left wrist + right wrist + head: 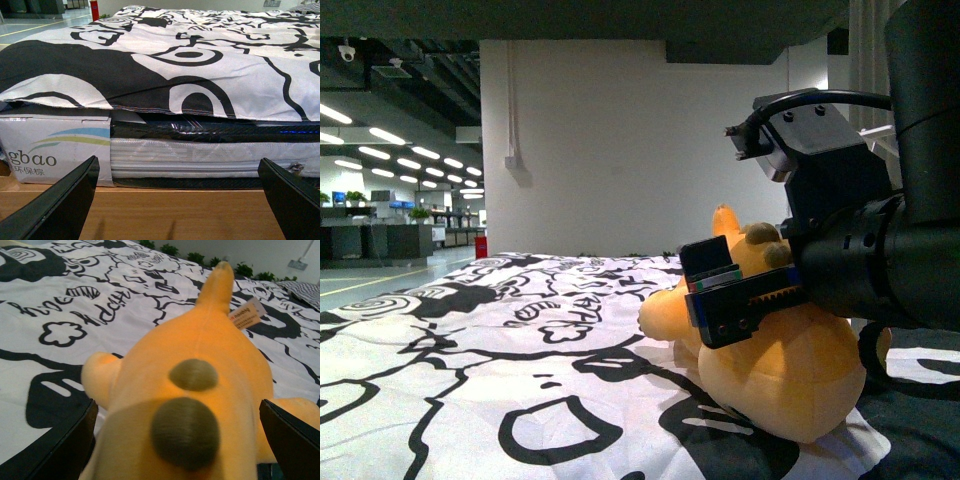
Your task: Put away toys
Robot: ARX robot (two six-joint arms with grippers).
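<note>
In the front view, the orange-yellow plush animal (780, 370) lay at the lower right of the frame on a black-and-white patterned bedspread (520, 330), which filled the whole lower half. The black right arm (880, 260) came in from the right edge and covered part of the toy. The right gripper (745, 300) sat against the plush's upper side, with one toothed finger showing across the orange body. A pointed tail (724, 220) rose just above the gripper. A white wall (620, 150) stood behind at centre, and an office hall with ceiling lights ran back at the upper left.

In the left wrist view, the left gripper (178, 162) was spread wide, its two dark fingers (60, 205) well apart with nothing between them. It faced the side of the bed. The bedspread (200, 65) hung over a mattress edge (200, 155), a white carton (55, 150) printed "gbao" stood beside the mattress, and both rested on a wooden ledge (175, 215).

In the right wrist view, the right gripper (177, 407) was also spread wide. Its fingers (65, 445) stood on either side of the plush animal (210, 350), which filled the gap between them. I cannot tell whether the pads touched it. Two brownish round patches (193, 375) marked the near part of the toy. A pointed tail (220, 280) and a sewn-in label (247, 315) lay at its far end, with the bedspread (75, 305) beneath.
</note>
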